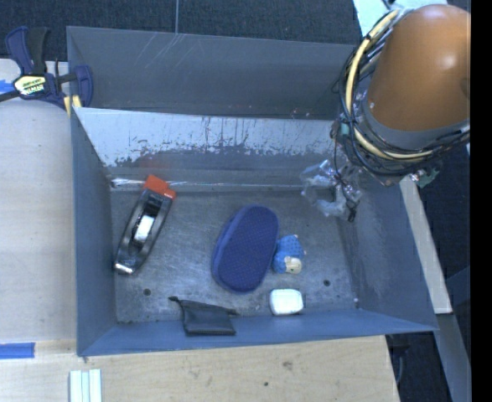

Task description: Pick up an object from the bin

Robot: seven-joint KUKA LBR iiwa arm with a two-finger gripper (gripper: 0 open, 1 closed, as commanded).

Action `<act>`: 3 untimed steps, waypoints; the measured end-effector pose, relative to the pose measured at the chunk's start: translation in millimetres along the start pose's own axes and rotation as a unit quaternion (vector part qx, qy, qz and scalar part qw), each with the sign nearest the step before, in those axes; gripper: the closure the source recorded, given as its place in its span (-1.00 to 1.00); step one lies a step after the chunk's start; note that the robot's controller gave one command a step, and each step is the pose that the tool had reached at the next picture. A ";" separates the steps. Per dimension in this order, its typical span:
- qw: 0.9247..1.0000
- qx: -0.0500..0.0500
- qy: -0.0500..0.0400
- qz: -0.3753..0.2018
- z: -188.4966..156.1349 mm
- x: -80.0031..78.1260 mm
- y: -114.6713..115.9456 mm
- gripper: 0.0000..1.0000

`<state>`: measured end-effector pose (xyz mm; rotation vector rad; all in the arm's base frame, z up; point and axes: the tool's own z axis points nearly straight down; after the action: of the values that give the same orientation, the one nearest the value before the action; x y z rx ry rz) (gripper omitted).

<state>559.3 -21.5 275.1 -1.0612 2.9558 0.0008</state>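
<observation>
gripper (334,193): low over the back right corner of the bin (212,69), near the right wall, under the arm's orange cover (422,57)
claw state: cannot tell, wide or narrow not readable from this angle; nothing seen in it
under gripper: bare grey floor
nearest thing: small blue toy (288,255) with a pale face, on the floor in front of the gripper, apart from it
next: blue oval pouch (246,248), mid-floor, lying flat, just left of the toy, looks to be touching it
front right: white block (287,301), near the front wall, below the toy
front middle: dark flat piece (204,318) against the front wall
left side: clear tape dispenser (143,227) with an orange end, lying at a slant, well apart from the gripper
</observation>
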 end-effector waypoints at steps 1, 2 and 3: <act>0.995 -0.001 0.001 -0.103 110.6 -11.9 -52.6 1.00; 0.995 0.001 -0.001 -0.102 106.7 -12.9 -53.0 -1.00; 0.995 -0.004 0.002 -0.104 171.3 9.6 7.5 -1.00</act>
<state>547.3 -21.7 103.8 -1.3651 2.8355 0.0086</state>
